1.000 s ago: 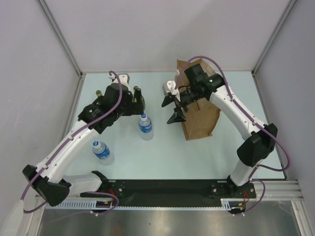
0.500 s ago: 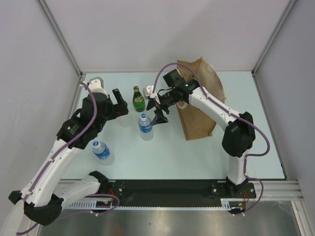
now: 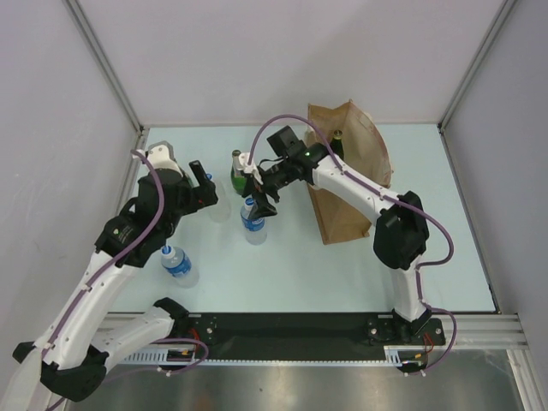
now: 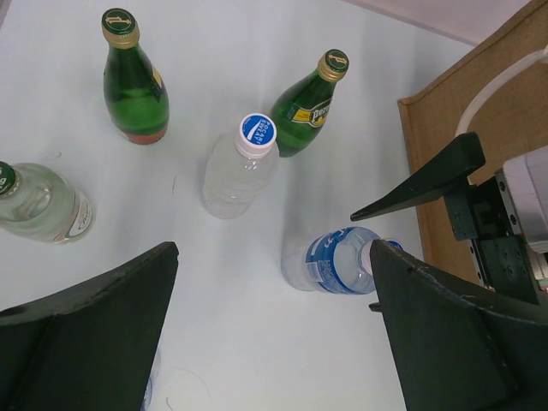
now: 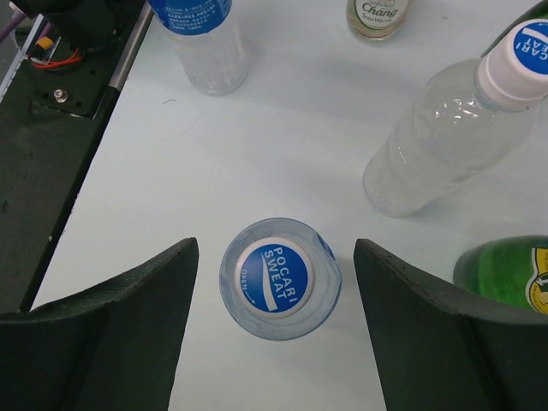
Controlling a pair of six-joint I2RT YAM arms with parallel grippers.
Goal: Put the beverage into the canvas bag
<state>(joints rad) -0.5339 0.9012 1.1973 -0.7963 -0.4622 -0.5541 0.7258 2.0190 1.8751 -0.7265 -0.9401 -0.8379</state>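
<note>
The right arm (image 3: 360,193) has swung off the canvas bag (image 3: 347,218), where it hung a second ago, and now reaches left across the table (image 3: 300,265). The right gripper (image 3: 259,198) points down over the middle bottle. The left arm (image 3: 128,231) has drawn back from the green bottles toward the left wall. The left gripper (image 3: 204,178) hangs there with its jaws spread wide and nothing between them.

The canvas bag stands where it did, at the far right of the table. It is tan-brown woven fabric, taller than the bottles. In the left wrist view a white loop handle curves across its side.

The water bottle (image 5: 278,278) stands upright on the table just left of the bag, directly under the right gripper. It is clear plastic with a blue label and a blue-and-white cap printed POCARI SWEAT. The right jaws are apart and straddle it, with a strip of table showing on each side, so they do not yet touch it.

A second clear bottle (image 5: 445,120) with the same cap stands near it. Two green glass bottles (image 4: 135,86) (image 4: 312,107) stand beyond. Another blue-labelled bottle (image 3: 178,264) sits beside the left arm. A small clear bottle labelled Chang (image 4: 38,201) stands at the left.
</note>
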